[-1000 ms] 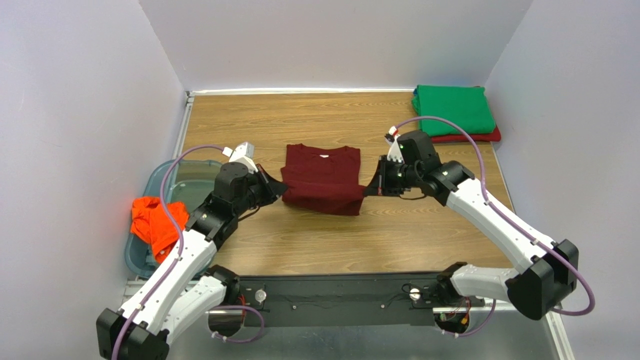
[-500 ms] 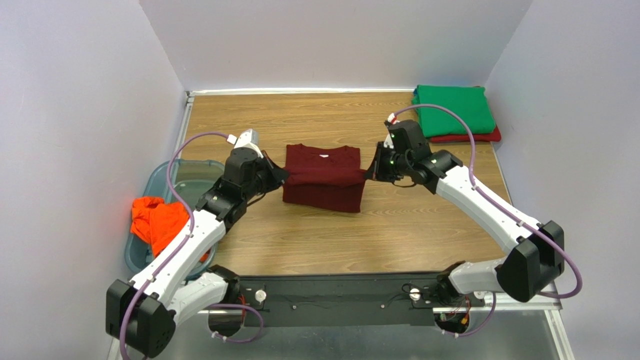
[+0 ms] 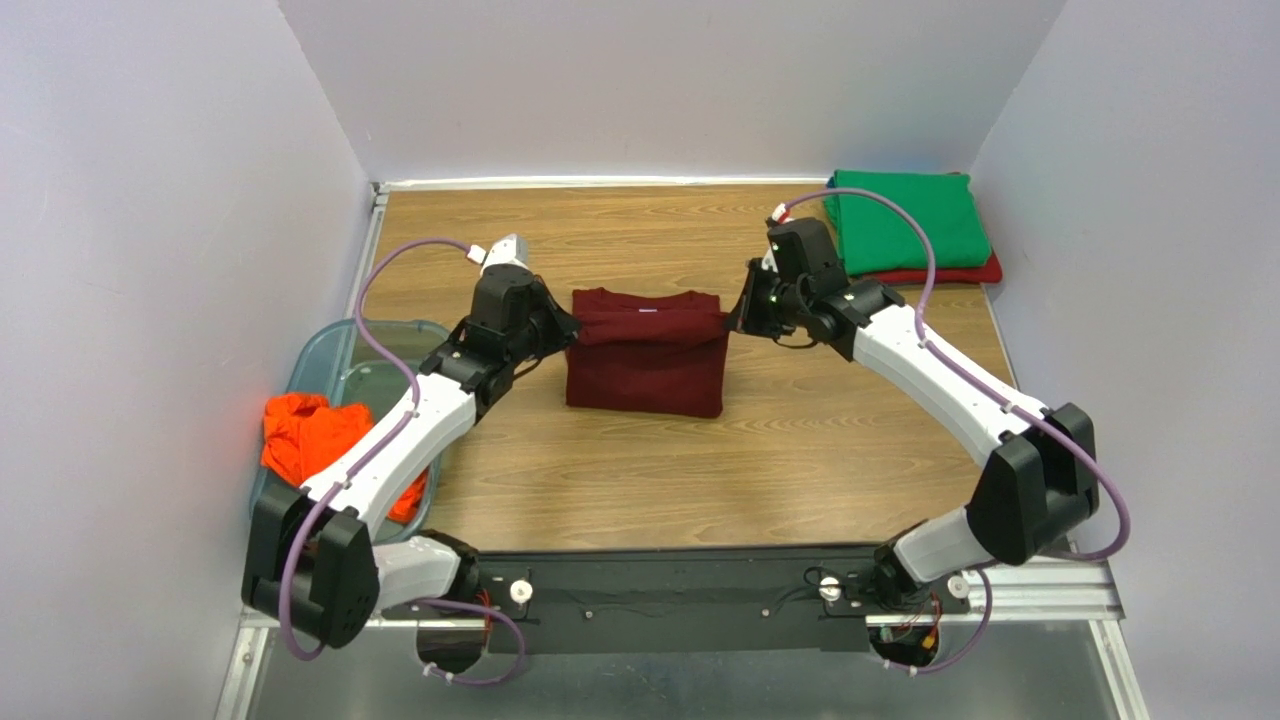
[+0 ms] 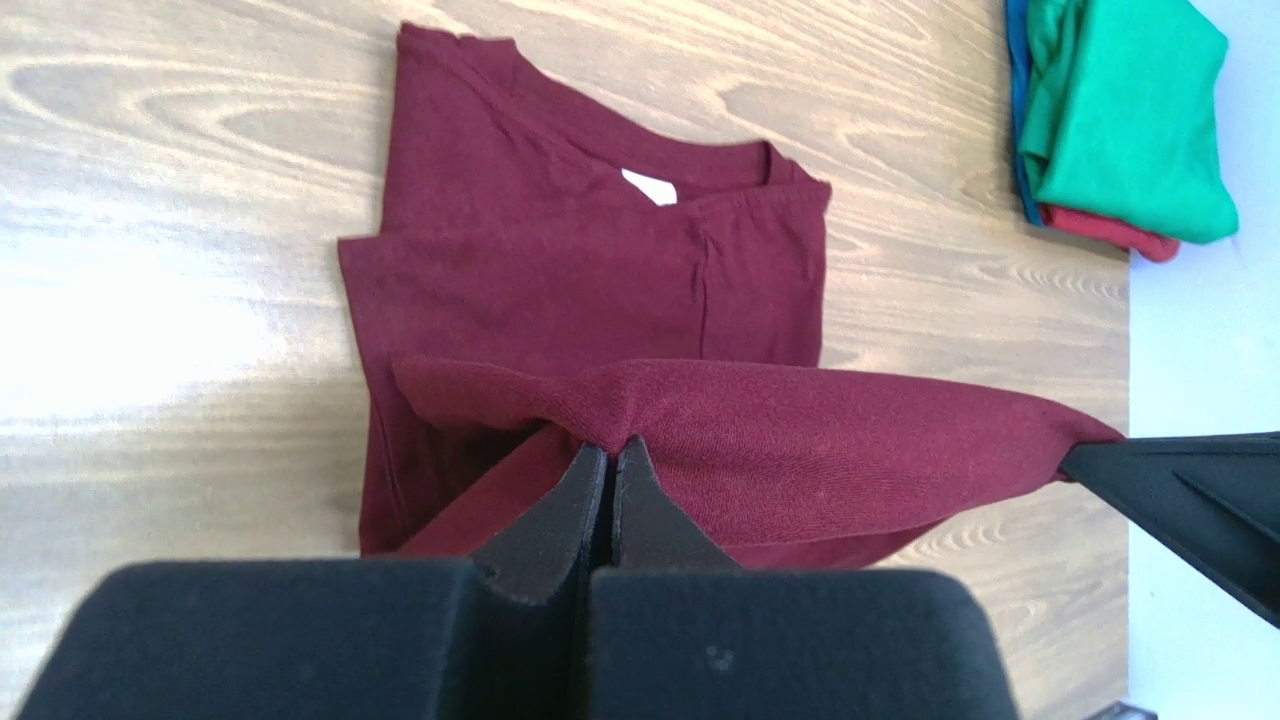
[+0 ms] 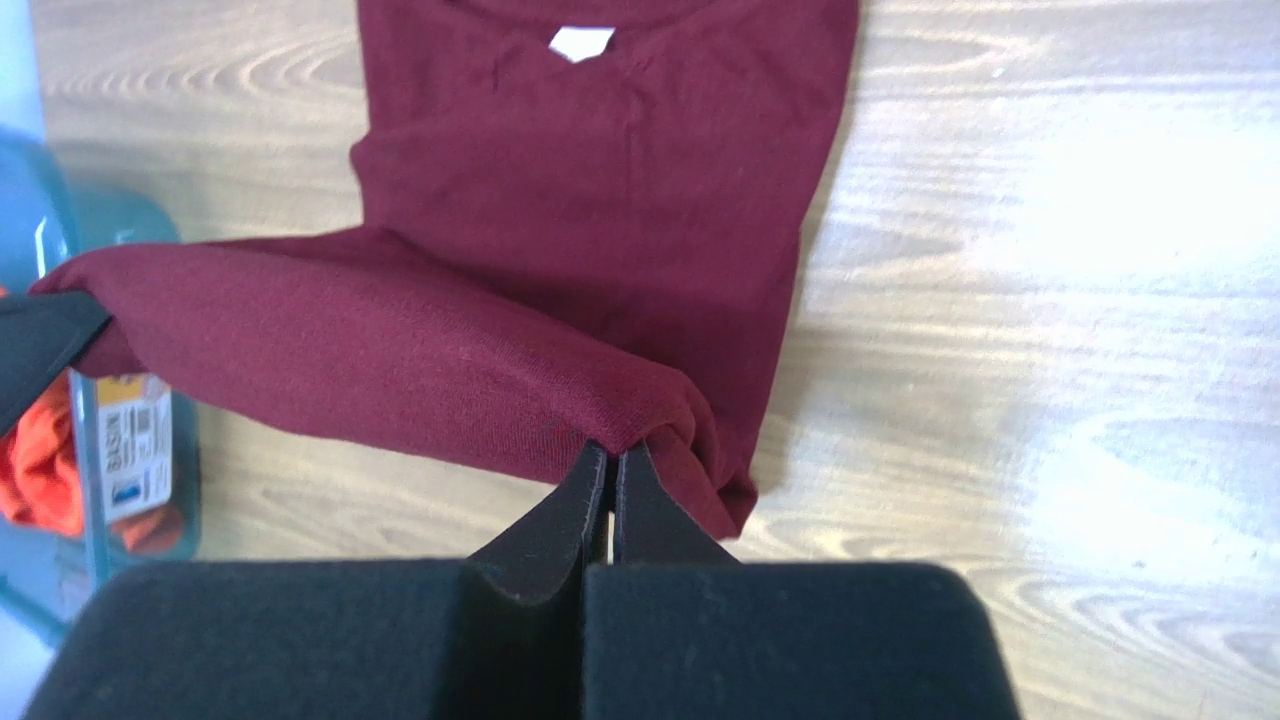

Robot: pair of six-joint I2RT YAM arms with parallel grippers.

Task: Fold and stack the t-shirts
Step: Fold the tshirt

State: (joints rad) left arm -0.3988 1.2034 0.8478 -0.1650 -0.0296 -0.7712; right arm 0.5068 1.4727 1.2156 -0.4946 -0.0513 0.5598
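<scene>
A dark maroon t-shirt with a small white neck label lies partly folded on the wooden table. Its near hem is lifted and stretched between both grippers over the collar half. My left gripper is shut on the hem's left corner. My right gripper is shut on the right corner. A folded green t-shirt rests on a red one at the back right. A bright orange t-shirt hangs over the bin.
A teal plastic bin stands at the table's left edge, beside the left arm. White walls close in the left, back and right sides. A black rail carrying the arm bases runs along the near edge.
Both grippers have carried the maroon shirt's near hem away from the bases, toward the collar. The fold has grown longer, and the arms are stretched further out.
</scene>
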